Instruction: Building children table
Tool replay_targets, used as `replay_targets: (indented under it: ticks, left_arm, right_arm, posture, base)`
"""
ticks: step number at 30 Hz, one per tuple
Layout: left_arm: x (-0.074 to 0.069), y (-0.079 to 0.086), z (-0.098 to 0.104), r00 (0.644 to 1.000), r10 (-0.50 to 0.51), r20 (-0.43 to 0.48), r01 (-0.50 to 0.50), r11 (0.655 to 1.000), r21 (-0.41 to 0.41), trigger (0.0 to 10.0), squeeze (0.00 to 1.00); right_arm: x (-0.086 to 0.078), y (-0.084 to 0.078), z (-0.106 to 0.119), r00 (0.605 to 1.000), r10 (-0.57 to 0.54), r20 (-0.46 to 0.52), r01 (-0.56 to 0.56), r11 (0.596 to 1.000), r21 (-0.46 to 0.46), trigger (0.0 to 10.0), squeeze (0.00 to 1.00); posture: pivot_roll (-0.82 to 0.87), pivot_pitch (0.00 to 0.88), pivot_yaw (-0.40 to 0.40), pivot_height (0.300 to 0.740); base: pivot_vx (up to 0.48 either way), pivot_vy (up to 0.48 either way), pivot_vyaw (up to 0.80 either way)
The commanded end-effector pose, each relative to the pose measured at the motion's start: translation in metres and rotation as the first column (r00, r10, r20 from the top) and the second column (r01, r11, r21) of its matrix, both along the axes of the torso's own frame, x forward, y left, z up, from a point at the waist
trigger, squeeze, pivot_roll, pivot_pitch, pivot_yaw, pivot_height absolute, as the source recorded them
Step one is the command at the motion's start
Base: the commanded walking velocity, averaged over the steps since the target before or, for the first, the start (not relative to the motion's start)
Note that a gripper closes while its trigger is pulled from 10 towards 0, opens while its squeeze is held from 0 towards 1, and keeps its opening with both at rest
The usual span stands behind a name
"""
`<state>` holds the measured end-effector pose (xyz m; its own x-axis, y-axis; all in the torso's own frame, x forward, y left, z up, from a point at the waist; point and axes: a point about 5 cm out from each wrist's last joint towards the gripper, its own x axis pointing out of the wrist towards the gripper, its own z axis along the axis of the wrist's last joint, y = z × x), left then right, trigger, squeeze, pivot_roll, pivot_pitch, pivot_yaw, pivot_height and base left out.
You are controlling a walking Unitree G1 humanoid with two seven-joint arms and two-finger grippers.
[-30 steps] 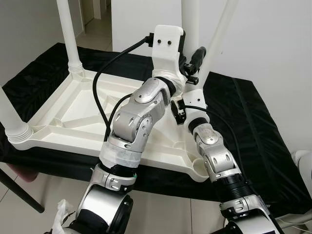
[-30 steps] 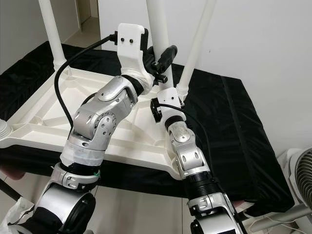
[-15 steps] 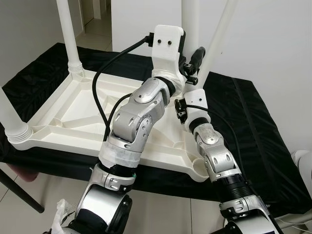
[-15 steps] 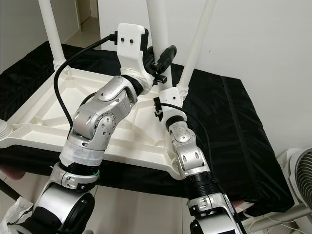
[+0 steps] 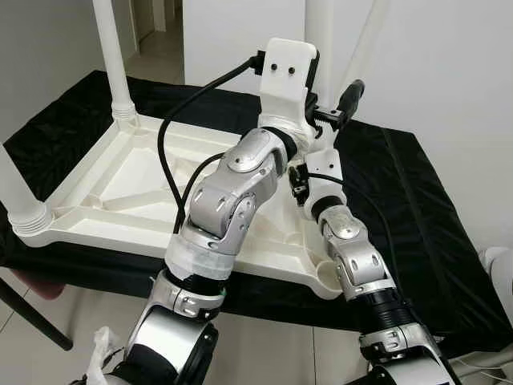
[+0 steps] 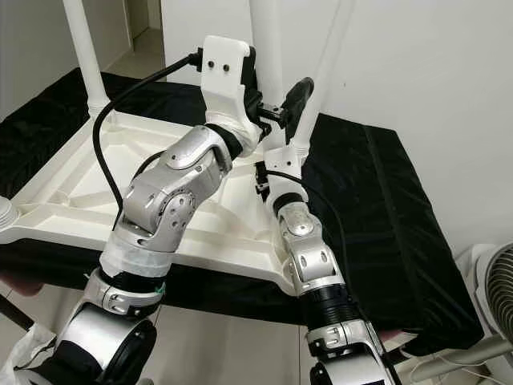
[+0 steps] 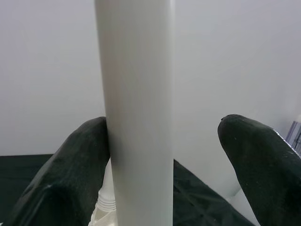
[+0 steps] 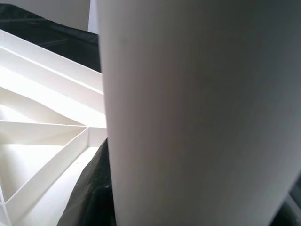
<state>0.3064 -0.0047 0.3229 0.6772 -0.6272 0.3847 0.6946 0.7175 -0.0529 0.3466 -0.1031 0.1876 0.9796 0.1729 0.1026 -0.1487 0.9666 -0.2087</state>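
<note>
A white children's table [image 5: 120,188] lies upside down on a black-covered surface. Two legs stand at its left corners, one at the back [image 5: 112,56] and one at the front [image 5: 16,188]. At the far right corner an upright leg [image 5: 317,32] rises beside a tilted leg [image 5: 365,44]. My left gripper [image 7: 164,125] is open around the upright leg [image 7: 136,94], with one finger [image 7: 80,160] touching it and the other finger [image 7: 258,155] apart. My right gripper [image 8: 188,207] sits low by that corner, close on a leg [image 8: 197,103]; my right wrist [image 5: 322,164] is partly hidden behind the left arm.
The black cover [image 5: 417,200] stretches to the right of the table. A white wall [image 5: 449,72] stands close behind. A fan [image 6: 493,281] sits at the lower right, and tiled floor [image 5: 48,297] lies in front.
My left wrist has shifted a little to the right and up, and its visible black finger has swung outward to the right. The right arm has barely moved.
</note>
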Motion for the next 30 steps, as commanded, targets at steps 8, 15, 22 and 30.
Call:
replay_targets:
  ticks: [8, 15, 22, 30]
  left_arm:
    - [-0.005, 0.014, 0.0, 0.999, -0.036, 0.028, 0.036, 0.999, -0.027, 10.0, 0.0]
    - [-0.002, 0.027, -0.009, 1.0, -0.003, -0.025, 0.001, 0.998, -0.065, 10.0, 0.0]
    - [0.004, 0.044, -0.035, 0.997, 0.078, -0.022, -0.078, 0.996, 0.034, 10.0, 0.0]
    - [0.004, 0.058, -0.066, 0.993, 0.117, -0.025, -0.112, 0.982, 0.149, 10.0, 0.0]
  right_arm:
    - [0.0, -0.018, 0.0, 0.997, -0.081, -0.019, 0.083, 0.986, 0.142, 10.0, 0.0]
    - [-0.002, -0.027, 0.001, 0.991, -0.13, -0.012, 0.13, 0.972, 0.194, 10.0, 0.0]
    - [-0.003, -0.033, 0.004, 0.988, -0.153, 0.008, 0.148, 0.97, 0.194, 10.0, 0.0]
    - [-0.008, -0.042, 0.009, 0.983, -0.176, 0.057, 0.162, 0.967, 0.195, 10.0, 0.0]
  posture:
    - [0.0, 0.001, -0.115, 0.74]
    - [-0.01, 0.01, -0.113, 0.74]
    - [-0.02, 0.019, -0.119, 0.74]
    - [-0.03, 0.02, -0.123, 0.74]
  base:
    - [0.0, 0.0, 0.0]
    - [0.0, 0.0, 0.0]
    - [0.0, 0.0, 0.0]
    - [0.0, 0.0, 0.0]
